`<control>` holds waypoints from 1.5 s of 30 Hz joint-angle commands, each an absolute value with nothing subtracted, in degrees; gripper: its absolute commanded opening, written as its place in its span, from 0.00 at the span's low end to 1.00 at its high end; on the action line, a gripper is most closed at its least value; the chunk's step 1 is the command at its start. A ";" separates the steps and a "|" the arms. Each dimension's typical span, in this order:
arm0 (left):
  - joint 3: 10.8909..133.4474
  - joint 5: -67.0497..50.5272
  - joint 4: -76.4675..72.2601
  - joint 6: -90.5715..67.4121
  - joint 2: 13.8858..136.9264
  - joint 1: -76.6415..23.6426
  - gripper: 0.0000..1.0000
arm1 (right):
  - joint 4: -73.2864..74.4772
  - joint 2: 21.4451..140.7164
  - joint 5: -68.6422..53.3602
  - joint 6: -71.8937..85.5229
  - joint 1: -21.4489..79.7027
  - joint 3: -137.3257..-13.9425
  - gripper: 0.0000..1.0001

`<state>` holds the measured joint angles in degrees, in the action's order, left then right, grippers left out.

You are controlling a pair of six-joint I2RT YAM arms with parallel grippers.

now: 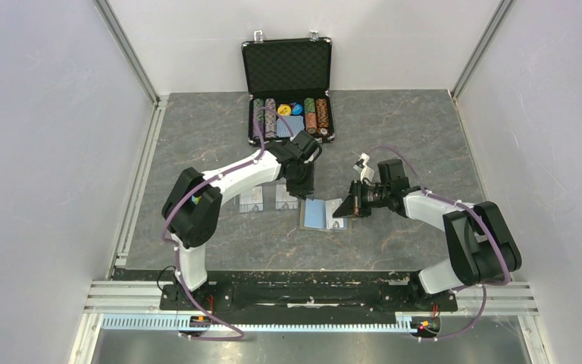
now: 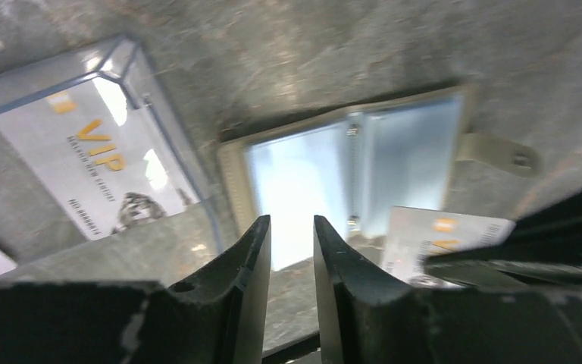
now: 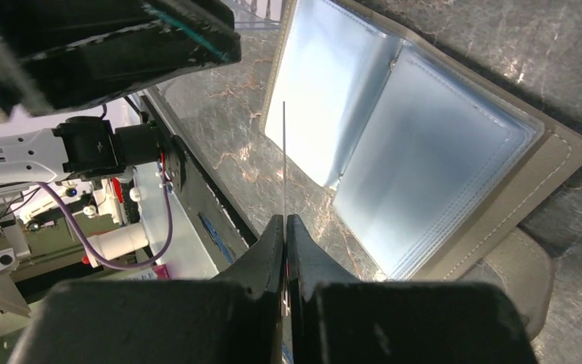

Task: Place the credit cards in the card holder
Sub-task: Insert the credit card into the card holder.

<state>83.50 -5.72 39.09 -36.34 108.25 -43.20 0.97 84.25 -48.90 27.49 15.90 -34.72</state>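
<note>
A: Nearest the top camera, a black base rail (image 1: pixel 311 296) is seen with both arms bolted to it, and a ribbed aluminium strip lies in front. What is past that?

B: A grey table (image 1: pixel 417 136), matte and veined like marble. It is boxed in by white walls (image 1: pixel 38 152) at the left, right and back. Aluminium posts (image 1: pixel 125 49) are set slanting up the back corners, and rails run along the table's side edges.

A: Holder?

B: The holder (image 1: pixel 317 214) is laid open and flat mid-table, between the two tools. The pale blue lining is turned up, and its tab (image 2: pixel 500 152) is stuck out from one side.

A: Tools?

B: The right gripper (image 3: pixel 284 220) is clenched on a card (image 3: pixel 284 163), seen edge-on from its own wrist. The card is held at the holder's edge on the right arm's side. Contact with the holder cannot be told. The left gripper (image 2: pixel 292 224) is hung over the holder's opposite edge with its jaws slightly parted and nothing between them.

A: Anything else on the surface?

B: Two clear sleeves (image 1: pixel 251 199) are laid side by side just left of the holder, and VIP print is read through one of them. A black chip case (image 1: pixel 288 91) is set at the far edge with its lid raised against the back wall and chip rows showing.
</note>
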 commanded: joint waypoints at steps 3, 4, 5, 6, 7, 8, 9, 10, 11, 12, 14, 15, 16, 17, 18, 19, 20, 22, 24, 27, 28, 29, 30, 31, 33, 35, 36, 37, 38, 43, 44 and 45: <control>83.60 -0.26 46.56 -31.44 111.05 -42.47 0.29 | 1.45 85.31 -47.29 25.35 15.73 -37.35 0.00; 82.57 1.39 46.65 -31.45 110.73 -42.14 0.28 | 1.45 85.43 -47.20 25.20 15.72 -37.48 0.00; 81.57 2.20 46.69 -31.61 110.17 -41.72 0.27 | 1.47 85.48 -47.20 25.13 15.73 -37.68 0.00; 80.15 2.58 46.60 -31.75 109.32 -41.18 0.26 | 1.44 85.54 -47.15 25.10 15.73 -37.86 0.00; 78.89 2.73 46.09 -31.80 108.46 -40.70 0.26 | 1.48 85.58 -47.11 24.98 15.73 -37.95 0.00; 77.46 2.66 45.53 -31.85 107.31 -40.08 0.26 | 1.47 85.60 -46.96 24.88 15.73 -38.05 0.00; 76.30 2.01 44.87 -31.75 106.24 -39.46 0.26 | 1.48 85.69 -46.86 24.82 15.78 -38.21 0.00; 75.52 0.89 43.88 -31.41 105.41 -39.15 0.27 | 1.44 85.81 -46.76 24.86 15.73 -38.23 0.00; 75.03 0.30 43.34 -31.25 104.55 -39.11 0.28 | 1.47 85.93 -46.63 24.88 15.73 -38.19 0.00; 74.89 -1.73 42.64 -31.02 104.06 -39.11 0.30 | 1.37 86.11 -46.50 25.05 15.73 -38.23 0.00; 75.07 -3.99 41.74 -31.20 103.71 -39.39 0.32 | 1.10 86.71 -46.29 25.71 15.73 -38.23 0.00; 75.22 -4.62 41.38 -31.48 103.71 -39.67 0.32 | 0.98 87.01 -46.10 26.18 15.73 -38.18 0.00; 75.41 -4.82 41.10 -31.69 103.79 -40.08 0.32 | 0.88 87.18 -45.86 26.54 15.71 -38.07 0.00; 75.61 -5.11 40.84 -32.04 104.03 -40.54 0.33 | 0.66 87.43 -45.56 27.03 15.65 -37.99 0.00; 75.71 -5.33 40.70 -32.17 104.44 -40.92 0.33 | 0.43 87.61 -45.32 27.46 15.64 -37.81 0.00; 75.91 -5.40 40.65 -32.46 105.00 -41.39 0.33 | 0.44 87.77 -45.12 27.99 15.60 -37.64 0.00; 76.07 -5.36 40.61 -32.75 105.38 -41.76 0.33 | 0.45 87.97 -44.96 28.51 15.56 -37.49 0.00; 76.20 -5.59 40.36 -33.20 106.20 -42.42 0.32 | -1.68 88.15 -44.59 29.81 15.55 -37.19 0.00; 76.37 -5.66 40.09 -33.56 106.97 -43.00 0.32 | -2.46 88.76 -44.09 30.90 15.55 -36.95 0.00; 76.92 -5.71 40.08 -33.57 108.39 -43.66 0.31 | -5.14 89.73 -44.19 32.98 15.58 -36.24 0.00; 76.92 -5.71 40.08 -33.74 108.90 -43.76 0.30 | -6.52 90.10 -44.50 33.82 15.56 -35.85 0.00; 76.93 -5.79 40.08 -33.70 109.21 -43.84 0.29 | -7.84 90.48 -44.77 34.90 15.56 -35.61 0.00; 76.78 -5.74 40.13 -33.81 109.56 -43.86 0.29 | -8.55 90.88 -44.87 35.37 15.56 -35.51 0.00; 76.66 -5.74 40.16 -33.81 109.78 -43.86 0.29 | -8.98 91.47 -44.98 35.70 15.56 -35.51 0.00; 76.31 -5.67 40.17 -33.92 110.15 -43.92 0.28 | -9.40 92.44 -44.93 35.95 15.64 -35.51 0.00; 76.03 -5.67 40.17 -33.98 110.45 -43.95 0.27 | -9.44 93.31 -44.68 35.64 15.74 -35.46 0.00; 75.87 -5.63 40.17 -34.01 110.62 -44.03 0.26 | -9.32 93.72 -44.50 35.51 15.73 -35.37 0.00; 75.86 -5.67 40.17 -33.98 110.85 -44.03 0.26 | -9.30 94.14 -44.32 35.51 15.74 -35.19 0.00; 75.72 -5.72 40.17 -34.00 111.06 -44.03 0.26 | -9.30 94.42 -44.22 35.36 15.73 -35.01 0.00; 75.76 -6.09 40.16 -33.80 112.25 -44.38 0.24 | -9.34 96.04 -43.69 35.28 16.21 -34.45 0.00; 75.84 -6.07 40.17 -33.79 112.31 -44.47 0.24 | -9.33 96.31 -43.59 35.28 16.22 -34.45 0.00; 75.87 -6.11 40.17 -33.75 112.46 -44.55 0.23 | -9.43 96.64 -43.54 35.31 16.30 -34.46 0.00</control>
